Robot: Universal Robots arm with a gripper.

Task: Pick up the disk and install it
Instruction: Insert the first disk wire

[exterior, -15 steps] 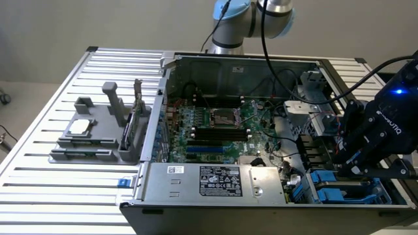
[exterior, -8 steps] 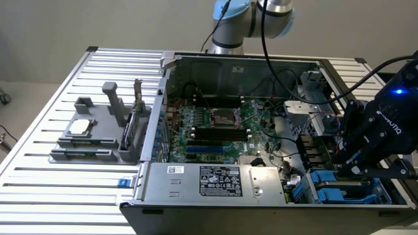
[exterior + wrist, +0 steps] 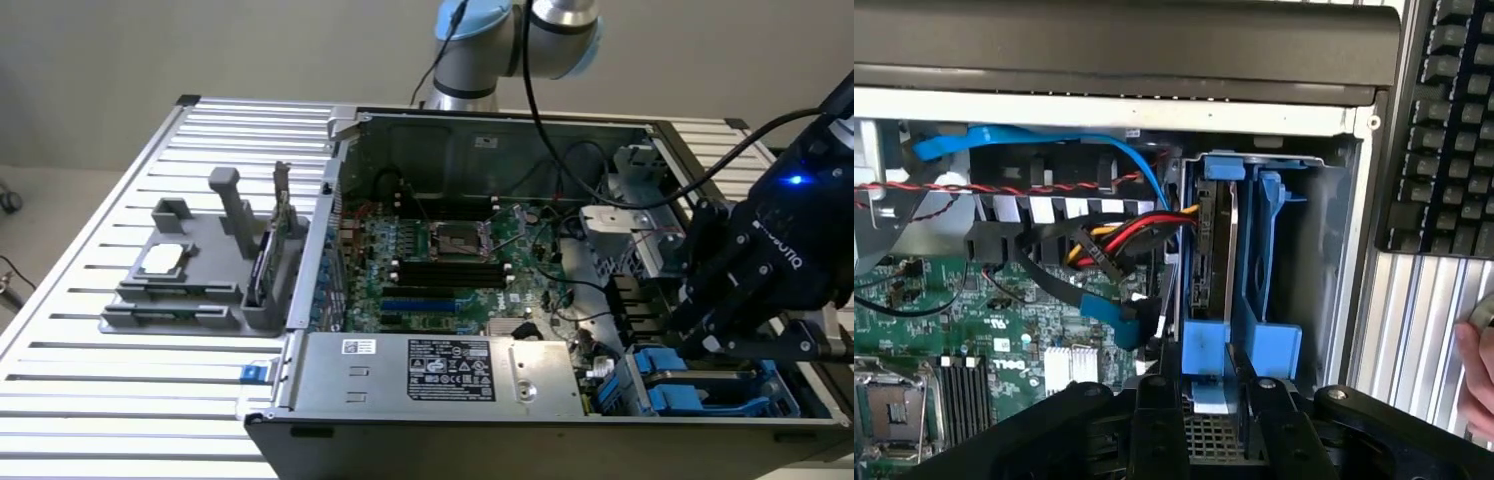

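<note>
The disk stands on edge in the drive bay at the corner of the open computer case, with its blue carrier around it. In the exterior view the carrier shows low in the case, at that view's right. My black gripper hangs directly over it. In the wrist view my gripper has one finger on each side of the carrier's near end, not closed against it.
A bundle of red, yellow and blue cables lies beside the bay, next to the green motherboard. The grey power-supply box fills the case's front. A grey fixture stands on the slatted table. A keyboard and a person's hand lie outside the case.
</note>
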